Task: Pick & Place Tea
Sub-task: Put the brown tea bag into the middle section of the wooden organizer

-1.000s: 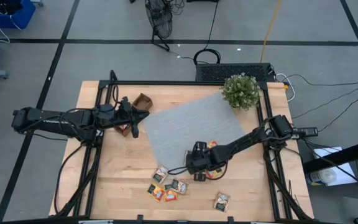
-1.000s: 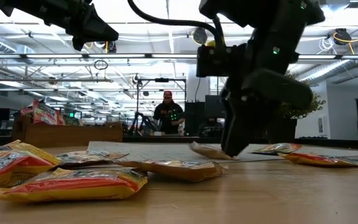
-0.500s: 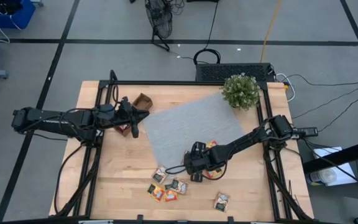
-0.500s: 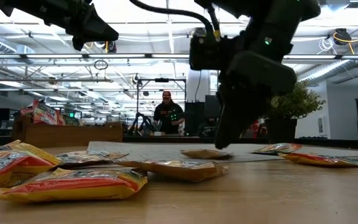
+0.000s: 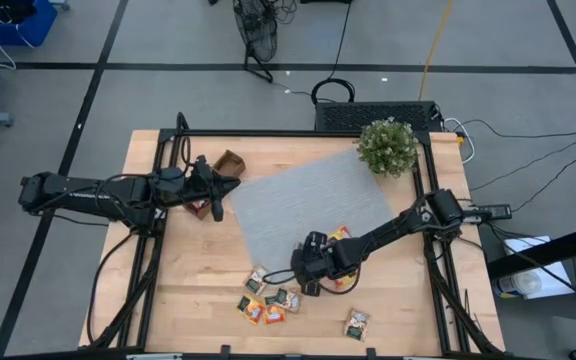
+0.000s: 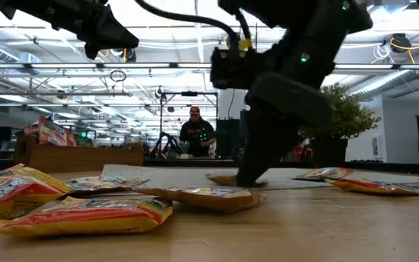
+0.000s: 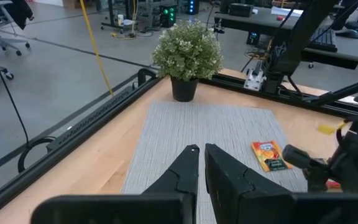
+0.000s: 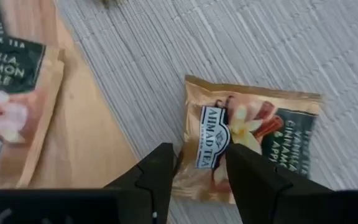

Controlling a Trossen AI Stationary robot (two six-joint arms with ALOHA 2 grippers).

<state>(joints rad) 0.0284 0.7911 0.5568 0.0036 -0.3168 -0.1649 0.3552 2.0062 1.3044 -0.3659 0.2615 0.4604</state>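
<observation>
A tan tea sachet (image 8: pixel 253 137) with a dark label lies flat on the grey woven mat (image 5: pixel 308 200), close to the mat's near edge. My right gripper (image 8: pixel 201 171) is open and slants down over it, one finger on each side of the label. In the low view its tips are down at the sachet (image 6: pixel 224 179). More tea sachets lie loose on the wood and the mat: a cluster (image 5: pixel 268 300), one alone (image 5: pixel 356 323), and some under the right arm (image 5: pixel 340 235). My left gripper (image 7: pixel 201 152) is shut, holds nothing, and hangs above the table beside the wooden tray (image 5: pixel 232 160). My right gripper comes at the sachet slanting down from above, over its edge (image 8: pixel 197 186) nearest the mat's border. The open fingers (image 8: pixel 160 171) straddle the label. Whether the tips touch the sachet I cannot tell. The sachet lies flat on the mat.
A potted plant (image 5: pixel 386 147) stands at the mat's far right corner. The tray holds sachets standing on edge (image 6: pixel 49 132). Bare wood lies near the front edge, right of the lone sachet. A person (image 6: pixel 197 135) stands in the room beyond the table.
My right gripper has shifted a little toward the table's left edge along the mat's near border and rolled slightly, its finger gap unchanged. The tan sachet had one end raised at the fingertips a second ago and now lies flat on the mat.
</observation>
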